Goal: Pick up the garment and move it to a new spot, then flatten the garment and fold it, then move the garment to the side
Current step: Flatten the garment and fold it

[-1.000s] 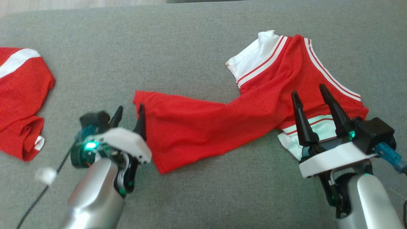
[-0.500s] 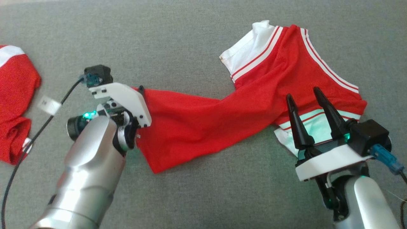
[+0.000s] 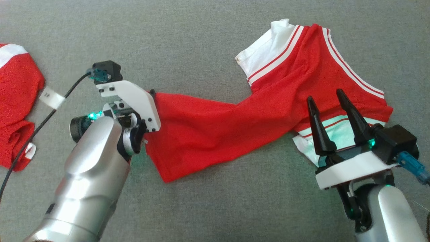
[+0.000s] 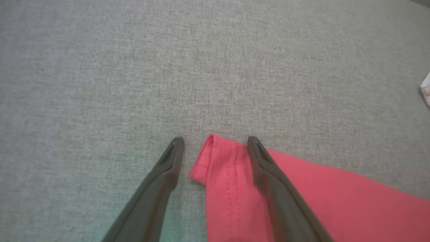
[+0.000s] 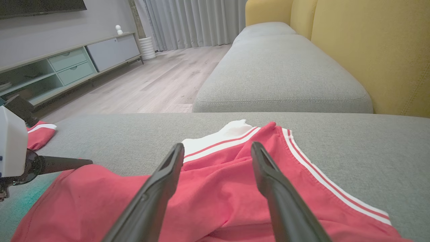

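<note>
Two pincers were spread wide, nothing grasped. The garment (image 3: 215,134), red with white trim, was laid crumpled across the middle of the sofa (image 3: 201,43). Its hemmed corner was straddled by the left pincer (image 4: 215,142), one finger over the cloth. The right pincer (image 3: 324,94) was held above the striped end. Another red garment (image 3: 16,101) was left well apart, off to the left.

A crumpled red-and-white cloth (image 3: 16,101) lies on the grey sofa seat (image 3: 201,43), with a yellow backrest (image 5: 369,50) alongside.

Garment (image 3: 208,134) hem hidden behind right gripper (image 3: 324,94); red cloth (image 3: 18,90) cut by left edge; tag (image 3: 51,97) perhaps lettered, illegible.
</note>
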